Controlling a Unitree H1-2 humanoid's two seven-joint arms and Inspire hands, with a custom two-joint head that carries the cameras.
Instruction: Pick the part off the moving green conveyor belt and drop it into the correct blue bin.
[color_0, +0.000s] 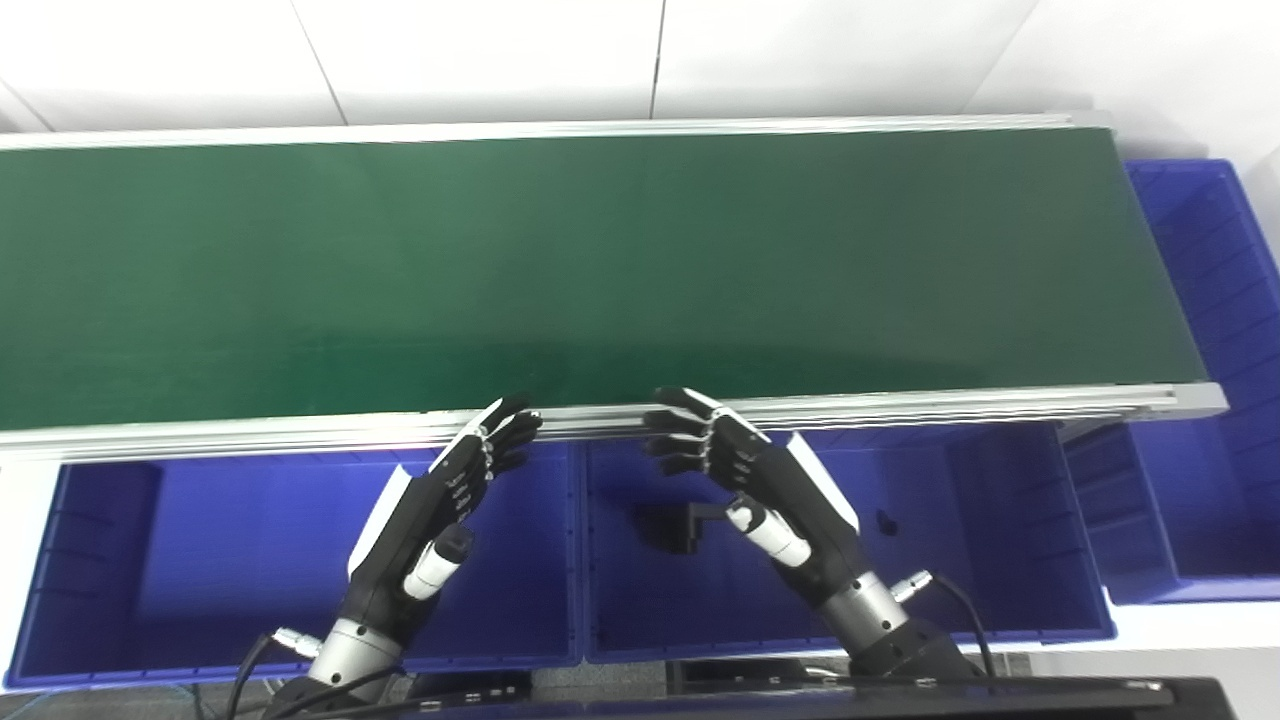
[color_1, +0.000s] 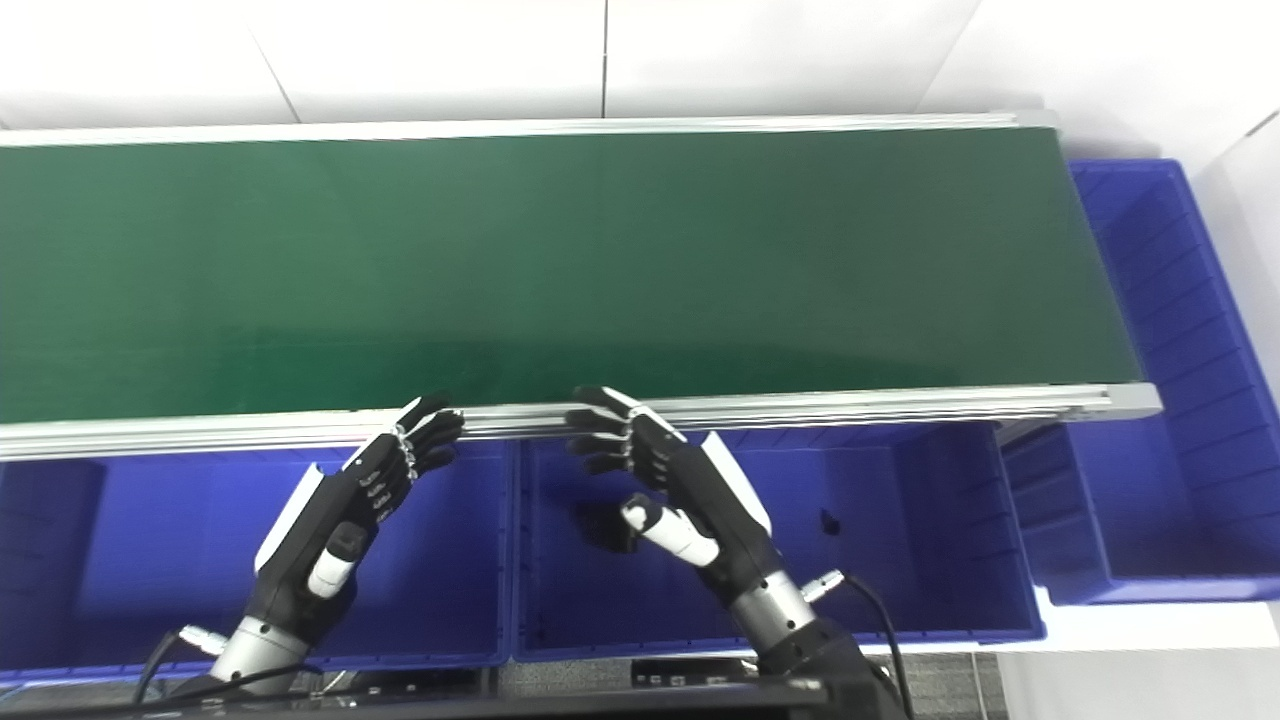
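Left eye view
Belt: green conveyor belt (color_0: 600, 270) running side to side, silver rail along the near edge, nothing riding on it that shows up here.
Left hand (color_0: 440, 510): hovering over the left blue bin (color_0: 110, 570), fingers loosely spread with tips up by the rail, holding nothing.
Right hand (color_0: 760, 480): over the middle blue bin (color_0: 1000, 520), fingers apart and a bit curled, palm empty.
Part: dark part (color_0: 675, 525) sitting on the middle bin's floor, just left of the right hand's thumb; shape hard to make out.
Speck: small dark speck (color_0: 885, 522) further right in the same bin, too tiny to tell what.
End bin: another blue bin (color_0: 1210, 300) past the belt's right end.

Right eye view
Belt: same bare green surface.
Left hand: open over the left bin, fingers fanned toward the rail.
Right hand: open, fingers separated, gripping nothing.
Part: mostly tucked behind the right hand's thumb, only a dark blob visible.
Divider: bin walls meeting right between the two hands.
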